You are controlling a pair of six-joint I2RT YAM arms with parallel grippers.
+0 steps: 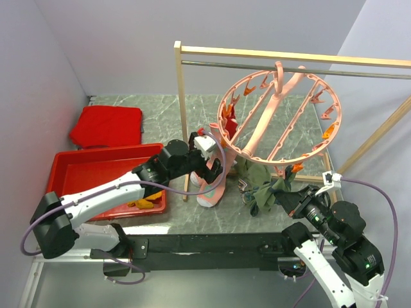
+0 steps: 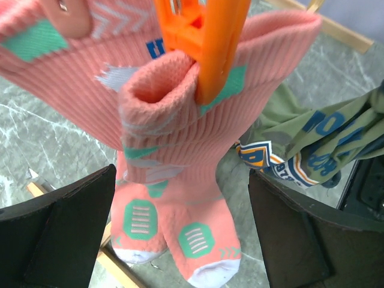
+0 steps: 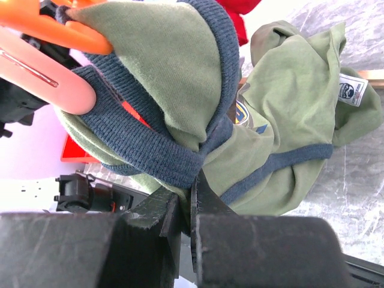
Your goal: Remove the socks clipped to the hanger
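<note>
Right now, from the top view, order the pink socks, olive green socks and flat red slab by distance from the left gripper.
1. pink socks, at the left gripper
2. olive green socks, just right
3. flat red slab, back left

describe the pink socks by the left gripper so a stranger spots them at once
Find the round salmon-pink hanger on the wooden rack. At its left rim hang the pink socks, held by an orange clip. Teal patches and white toes distinguish them from the olive green socks.
</note>
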